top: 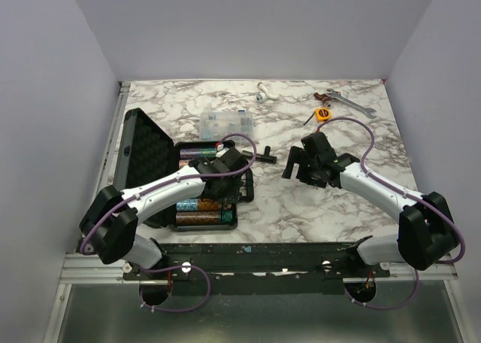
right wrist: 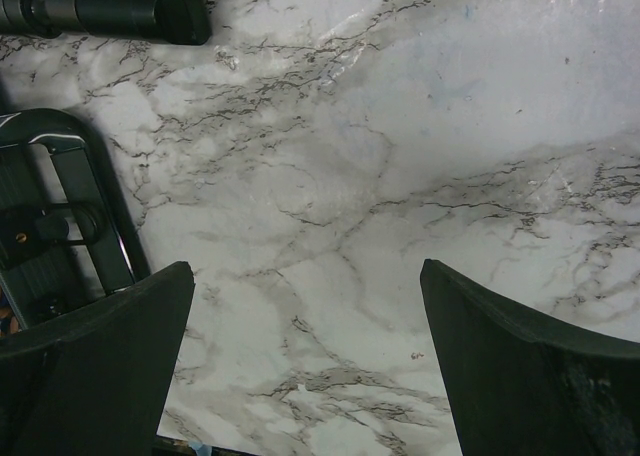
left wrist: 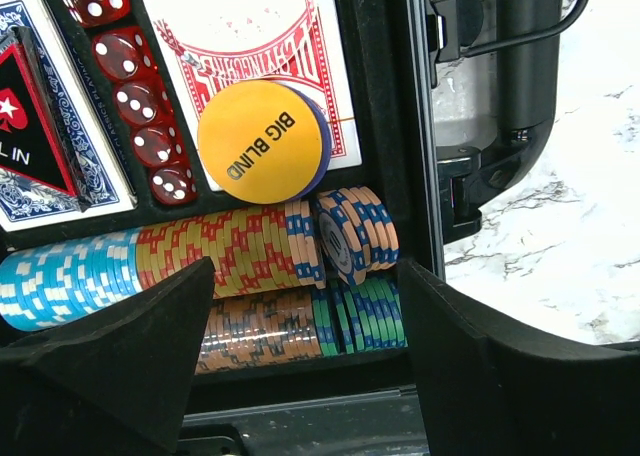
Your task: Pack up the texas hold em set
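Observation:
The black hard case (top: 143,156) lies open at the left, its tray filled with rows of multicoloured poker chips (top: 201,210). My left gripper (top: 229,166) hovers open and empty over the tray. In the left wrist view it (left wrist: 305,311) straddles the chip rows (left wrist: 250,251) without touching them. A yellow "BIG BLIND" button (left wrist: 258,141) lies on a blue button (left wrist: 322,141) on the red card deck (left wrist: 240,26). Red dice (left wrist: 135,96) and the blue deck (left wrist: 70,161) sit to its left. My right gripper (top: 299,162) is open and empty over bare marble (right wrist: 330,176), right of the case handle (right wrist: 85,191).
A clear plastic compartment box (top: 225,122) stands behind the case. A black T-shaped tool (top: 263,156) lies between the grippers and also shows in the right wrist view (right wrist: 110,6). A yellow tape measure (top: 323,115), a wrench (top: 349,102) and a small metal part (top: 261,95) lie at the back.

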Controlling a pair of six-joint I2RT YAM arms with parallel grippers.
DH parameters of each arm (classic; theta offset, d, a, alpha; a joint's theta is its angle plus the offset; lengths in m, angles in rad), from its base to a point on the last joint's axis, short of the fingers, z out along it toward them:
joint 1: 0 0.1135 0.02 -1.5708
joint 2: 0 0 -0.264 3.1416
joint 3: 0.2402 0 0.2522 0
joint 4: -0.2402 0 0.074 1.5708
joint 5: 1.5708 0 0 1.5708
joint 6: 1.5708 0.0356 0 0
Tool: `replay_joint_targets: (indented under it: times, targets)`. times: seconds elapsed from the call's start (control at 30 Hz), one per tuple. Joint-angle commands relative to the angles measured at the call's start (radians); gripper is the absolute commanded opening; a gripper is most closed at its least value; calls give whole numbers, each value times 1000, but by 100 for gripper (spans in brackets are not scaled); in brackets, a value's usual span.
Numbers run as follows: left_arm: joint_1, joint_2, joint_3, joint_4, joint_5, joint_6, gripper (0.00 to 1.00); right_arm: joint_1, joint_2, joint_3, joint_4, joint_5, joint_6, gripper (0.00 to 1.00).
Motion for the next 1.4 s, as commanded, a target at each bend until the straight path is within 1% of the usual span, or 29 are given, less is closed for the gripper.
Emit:
replay_joint_targets:
  times: [0.0, 0.33, 0.5, 0.57, 0.87, 1.1, 1.2, 1.37]
  targets:
    - [-2, 28, 28, 10, 26, 13, 74, -4, 11, -18, 20, -15, 11, 97]
    - [-2, 58, 15, 27, 31, 19, 76, -4, 18, -17, 24, -21, 9, 97]
    - [-2, 67, 4, 42, 36, 21, 81, -5, 17, -19, 24, -23, 10, 97]
    - [-2, 78, 5, 33, 20, 17, 81, -4, 17, -19, 24, -25, 9, 97]
    - [4, 70, -41, -23, -89, -21, 70, -4, 18, -23, 26, -30, 15, 97]
    - [9, 28, -68, -45, -134, -39, 69, -4, 27, -27, 35, -45, 17, 97]
    - [9, 9, -57, -36, -111, -21, 73, -4, 31, -30, 40, -52, 19, 97]
    - [9, -32, -30, -33, -72, -12, 83, -4, 29, -34, 41, -54, 21, 96]
